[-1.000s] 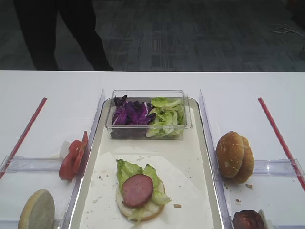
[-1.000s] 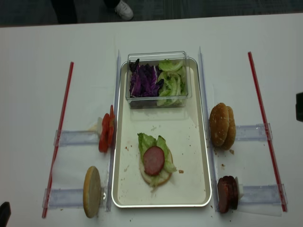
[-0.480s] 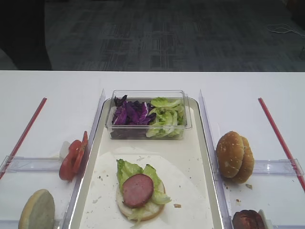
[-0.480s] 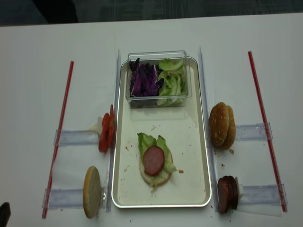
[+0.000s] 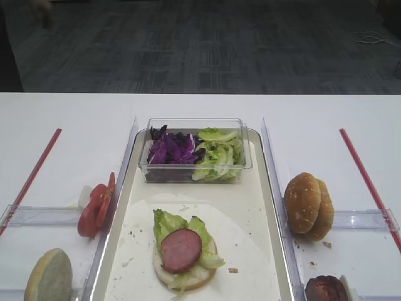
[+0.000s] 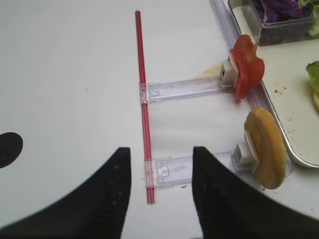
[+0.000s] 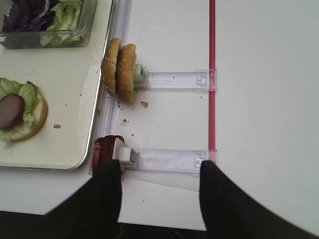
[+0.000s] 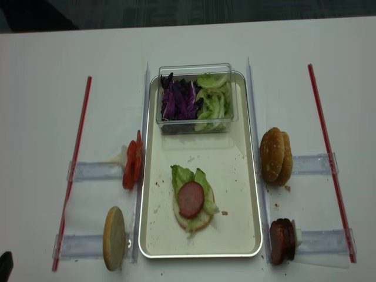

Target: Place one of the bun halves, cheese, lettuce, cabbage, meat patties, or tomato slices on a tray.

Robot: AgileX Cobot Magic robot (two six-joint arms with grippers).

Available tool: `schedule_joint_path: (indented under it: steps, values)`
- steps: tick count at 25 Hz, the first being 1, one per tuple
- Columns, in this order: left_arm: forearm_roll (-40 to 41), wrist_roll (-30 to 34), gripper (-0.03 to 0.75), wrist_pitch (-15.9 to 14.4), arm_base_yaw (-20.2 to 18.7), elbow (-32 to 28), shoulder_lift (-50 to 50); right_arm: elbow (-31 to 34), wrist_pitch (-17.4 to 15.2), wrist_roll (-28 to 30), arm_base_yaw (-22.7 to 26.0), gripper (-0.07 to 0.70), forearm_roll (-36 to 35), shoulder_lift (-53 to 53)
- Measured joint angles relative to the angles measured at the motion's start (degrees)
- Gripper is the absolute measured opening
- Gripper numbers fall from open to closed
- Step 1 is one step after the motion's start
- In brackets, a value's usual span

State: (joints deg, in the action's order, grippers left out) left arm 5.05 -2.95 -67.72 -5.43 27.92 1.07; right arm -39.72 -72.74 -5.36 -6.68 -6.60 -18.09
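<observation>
The tray (image 8: 254, 176) holds a bun bottom with lettuce (image 8: 179, 174) and a meat patty (image 8: 191, 199) on top. Cabbage (image 8: 178, 101) and more lettuce (image 8: 212, 104) fill a clear tub. Two bun halves (image 7: 119, 71) and the meat patties (image 7: 102, 148) stand on edge in holders right of the tray. Tomato slices (image 6: 247, 71) and one bun half (image 6: 266, 147) stand on its left. My right gripper (image 7: 160, 172) is open and empty, just short of the patties' holder. My left gripper (image 6: 160, 158) is open over a red strip (image 6: 143, 99). Cheese is out of view.
Clear plastic rails (image 8: 145, 117) run along both long sides of the tray, with slide holders (image 8: 94, 171) branching off. A second red strip (image 8: 329, 158) lies at the far right. Crumbs lie scattered around the buns. The table's front edge (image 7: 75, 196) is right below my right gripper.
A person behind the table has walked off to the left. A dark shape at the right edge of the overhead view is gone. The food has not moved.
</observation>
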Motion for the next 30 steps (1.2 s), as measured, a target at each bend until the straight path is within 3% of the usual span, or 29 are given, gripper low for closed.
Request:
schedule_joint_path:
  steps: [15, 30]
  values:
    - [0.0, 0.0, 0.305, 0.0, 0.0, 0.0, 0.0, 10.0, -0.2, 0.1, 0.0, 0.374, 1.2, 10.7]
    - [0.0, 0.0, 0.305, 0.1, 0.0, 0.0, 0.0, 10.4, -0.6, 0.7, 0.0, 0.374, 1.2, 19.1]
